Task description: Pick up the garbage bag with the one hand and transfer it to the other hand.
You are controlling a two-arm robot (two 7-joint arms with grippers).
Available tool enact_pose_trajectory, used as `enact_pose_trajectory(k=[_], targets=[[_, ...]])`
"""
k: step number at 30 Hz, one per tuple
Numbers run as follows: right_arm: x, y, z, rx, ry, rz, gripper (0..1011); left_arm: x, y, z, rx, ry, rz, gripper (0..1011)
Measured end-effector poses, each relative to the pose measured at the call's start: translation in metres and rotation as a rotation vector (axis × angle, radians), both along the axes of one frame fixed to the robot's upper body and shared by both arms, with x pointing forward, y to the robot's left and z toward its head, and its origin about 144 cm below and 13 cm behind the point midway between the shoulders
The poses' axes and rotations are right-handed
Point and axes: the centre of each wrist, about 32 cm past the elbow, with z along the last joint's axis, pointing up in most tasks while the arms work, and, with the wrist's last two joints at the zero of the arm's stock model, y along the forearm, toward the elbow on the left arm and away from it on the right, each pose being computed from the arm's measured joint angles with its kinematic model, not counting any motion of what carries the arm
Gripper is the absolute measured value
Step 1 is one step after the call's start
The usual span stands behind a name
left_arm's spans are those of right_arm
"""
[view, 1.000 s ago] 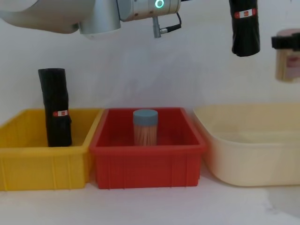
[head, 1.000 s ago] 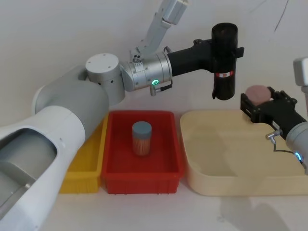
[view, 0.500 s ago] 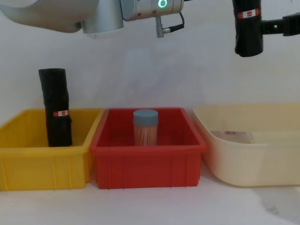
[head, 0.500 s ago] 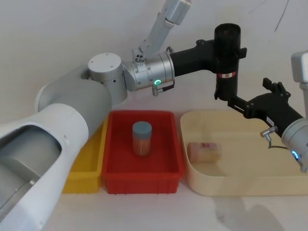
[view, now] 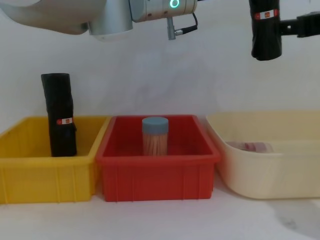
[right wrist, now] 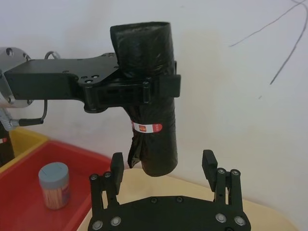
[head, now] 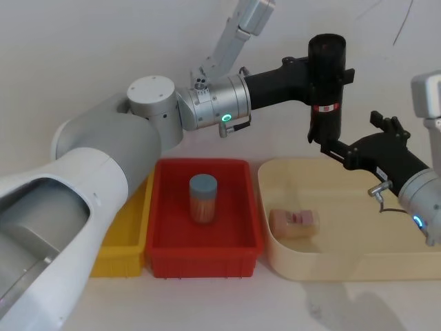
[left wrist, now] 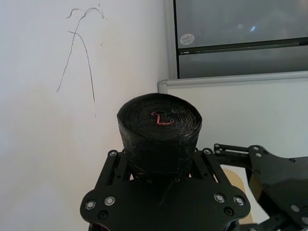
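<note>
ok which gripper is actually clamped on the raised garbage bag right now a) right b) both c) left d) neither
c: the left gripper is shut on the garbage bag near its top; the right gripper has its jaws open, still short of the lower end.

Free air beneath the garbage bag down to the cream tub (a jar lies inside); the left tool occupies its upper half, the right tool, fingers spread, is still short of its lower end.

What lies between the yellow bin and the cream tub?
The red bin, with a grey-lidded toothpick jar standing in it; the chest view shows it.
</note>
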Motion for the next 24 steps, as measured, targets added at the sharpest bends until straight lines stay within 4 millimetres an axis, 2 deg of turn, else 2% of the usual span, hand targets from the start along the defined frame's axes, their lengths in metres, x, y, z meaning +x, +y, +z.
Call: enact_pose_trajectory(k=[24], targets=[[0.041, 0.015, -0.004, -0.028, 0.016, 0.013, 1000, 0.000, 0.000, 0.000, 0.001, 0.000, -0.001, 458]])
